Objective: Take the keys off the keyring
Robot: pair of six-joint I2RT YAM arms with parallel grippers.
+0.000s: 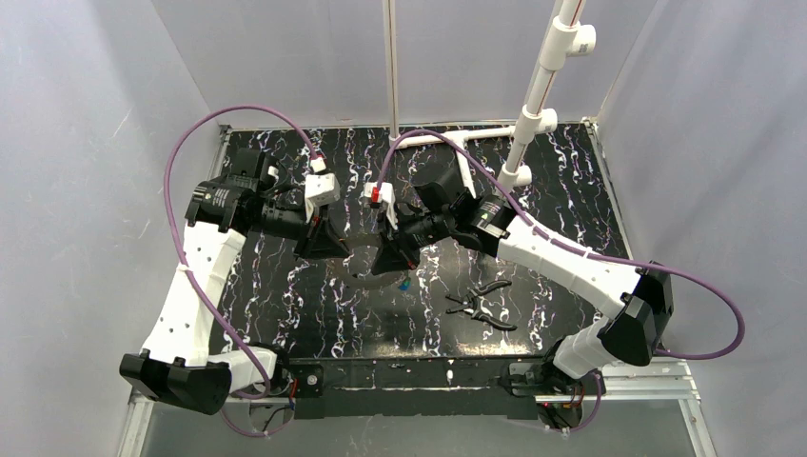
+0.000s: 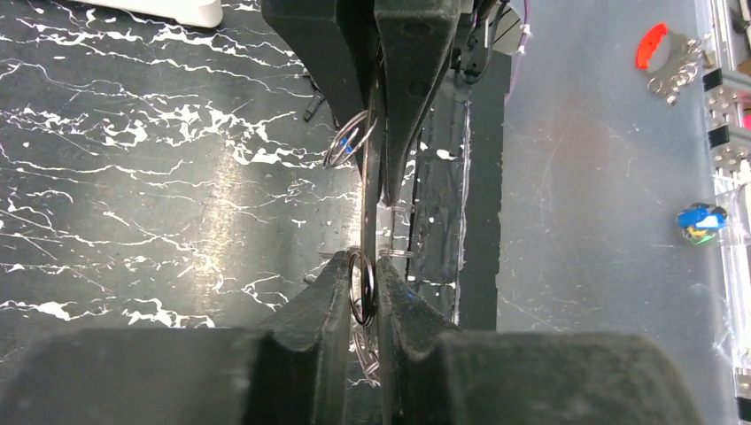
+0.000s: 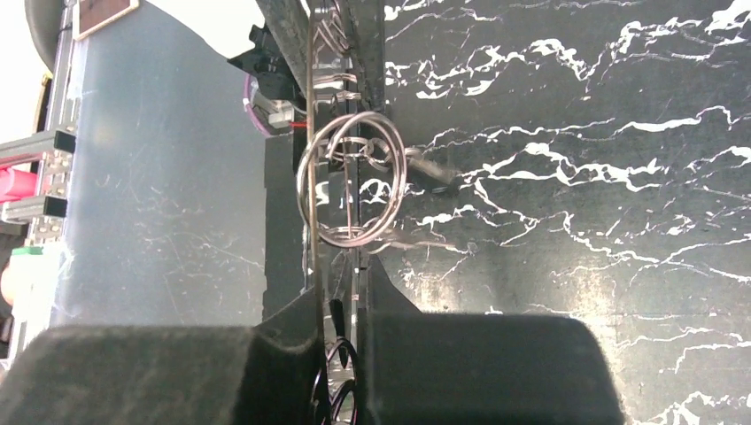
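Both grippers meet over the middle of the marbled black table. My left gripper (image 1: pixel 341 248) (image 2: pixel 361 262) is shut on a thin dark ring of the keyring (image 2: pixel 360 290), which stands on edge between its pads. My right gripper (image 1: pixel 383 262) (image 3: pixel 342 267) is shut on the other end of the same silvery wire ring cluster (image 3: pixel 351 181), whose loops hang just beyond its fingertips. The keys (image 1: pixel 405 283) dangle below the right gripper as a small blue and green speck. A bit of blue (image 2: pixel 351 147) shows among the loops in the left wrist view. The key blades are too small to make out.
Black-handled pliers (image 1: pixel 482 302) lie on the table right of the grippers, toward the front. A white pipe frame (image 1: pixel 529 107) stands at the back right. Grey walls enclose the table. The front rail (image 1: pixel 409 373) runs between the arm bases.
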